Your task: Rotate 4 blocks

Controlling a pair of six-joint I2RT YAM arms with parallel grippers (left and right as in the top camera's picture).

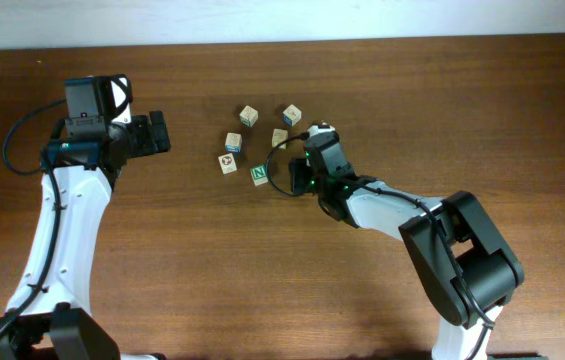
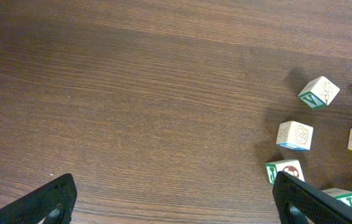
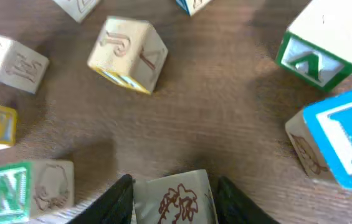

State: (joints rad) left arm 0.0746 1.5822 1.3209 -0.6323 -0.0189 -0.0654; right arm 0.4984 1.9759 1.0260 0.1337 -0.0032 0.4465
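Blocks lie scattered toward 12 o'clock on the surface. Right claw grasps the red-picture block at the cluster's 3 o'clock edge. Left claw released wide, at the cluster's 9 o'clock.

Blocks crowded tight around right arm, bare table open leftward

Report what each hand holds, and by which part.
Left hand: nothing, open. Right hand brackets the picture block at its two opposite sides; firm grip cannot be told.
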